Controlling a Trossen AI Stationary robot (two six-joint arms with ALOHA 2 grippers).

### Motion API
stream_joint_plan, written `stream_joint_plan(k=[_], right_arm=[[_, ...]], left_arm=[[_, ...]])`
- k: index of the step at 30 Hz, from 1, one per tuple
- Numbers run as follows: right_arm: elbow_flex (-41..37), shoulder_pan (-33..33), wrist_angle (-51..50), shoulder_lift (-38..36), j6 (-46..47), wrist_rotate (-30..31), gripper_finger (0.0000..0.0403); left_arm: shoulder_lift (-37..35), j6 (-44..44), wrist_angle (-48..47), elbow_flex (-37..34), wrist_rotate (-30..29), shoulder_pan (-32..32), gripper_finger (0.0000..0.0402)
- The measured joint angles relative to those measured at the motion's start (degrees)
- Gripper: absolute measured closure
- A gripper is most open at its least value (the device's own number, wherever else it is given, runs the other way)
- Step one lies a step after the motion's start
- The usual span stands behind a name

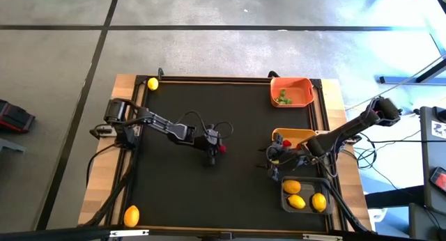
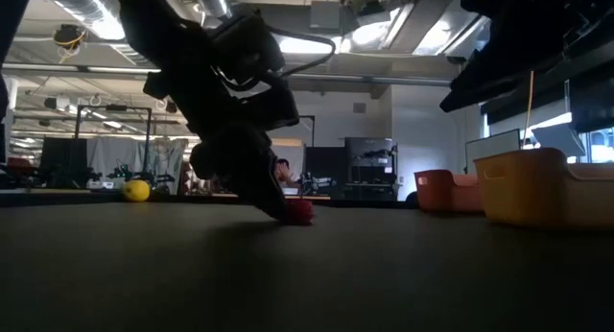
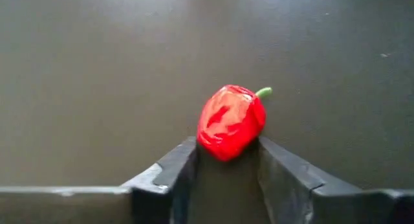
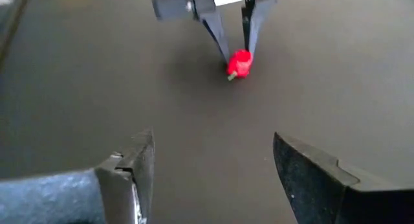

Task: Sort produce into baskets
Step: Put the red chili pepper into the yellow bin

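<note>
Near the middle of the dark table mat (image 1: 209,115), the left gripper (image 3: 226,166) sits low with its two dark fingers narrowed onto a small red pepper (image 3: 230,122). Both fingers touch the pepper's sides, and it still rests on the mat, so this looks like a grip being taken for a lift. The pepper's green stem points away from the fingers.

Along the mat's right edge stand the three baskets. The orange basket (image 1: 290,91) at the far corner holds tiny green pieces. The yellow-tan basket (image 1: 296,136) sits below it, and the dark basket (image 1: 304,197) at the near corner holds three lemons (image 1: 297,201). The right gripper (image 4: 213,179) hangs beside the yellow-tan basket, its fingers spread wide and holding nothing.

Between the two arms the mat lies bare, leaving open room to carry the pepper toward the baskets. One loose lemon (image 1: 152,83) rests at the mat's far left corner, an orange-coloured fruit at the near left corner, both close to the raised border.
</note>
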Motion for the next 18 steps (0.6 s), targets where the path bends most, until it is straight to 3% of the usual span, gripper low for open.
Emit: stream_joint_plan(k=[5, 10, 14, 18], right_arm=[[0.0, 0.0, -0.5, 0.6, -0.5, -0.1, 0.0159], [0.0, 0.0, -0.4, 0.6, -0.7, -0.1, 0.0159], [0.0, 0.0, -0.4, 0.6, -0.7, -0.8, 0.0159], [0.0, 0.0, -0.4, 0.6, -0.7, -1.2, 0.0159]], left_arm=[[-0.4, 3.0, 1.4, -0.2, 0.1, 0.0, 0.0296], [-0.6, 5.5, 1.5, -0.2, -0.2, 0.0, 0.0308], [-0.6, 6.0, 1.3, -0.2, -0.2, 0.2, 0.0299], [-0.6, 6.7, 1.3, 0.0, -0.4, 0.3, 0.0260]])
